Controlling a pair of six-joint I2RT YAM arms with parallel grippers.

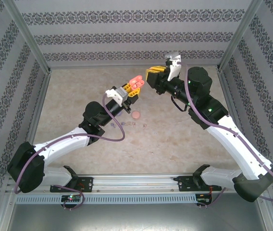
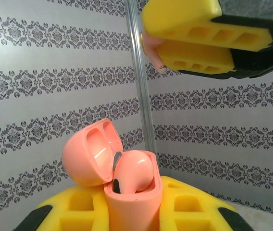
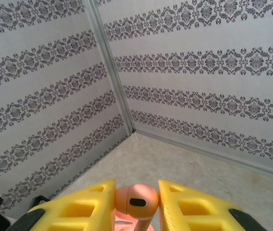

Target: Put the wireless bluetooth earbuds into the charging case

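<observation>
On my left, the left gripper point(image 1: 130, 92) is clamped tight on the salmon-orange charging case point(image 2: 132, 204). The case stands upright with its lid point(image 2: 92, 153) hinged back and a seated earbud point(image 2: 135, 169) in one socket. Across a small gap to the right and a little farther back, the right gripper point(image 1: 152, 76), nearly closed, pinches the held earbud point(image 3: 136, 201), head between the tips and stem hanging down free of the grip. From the left wrist camera it hangs above and right of the case mouth, apart from it. I judge the stem must point down into the free socket, which I can barely make out.
</observation>
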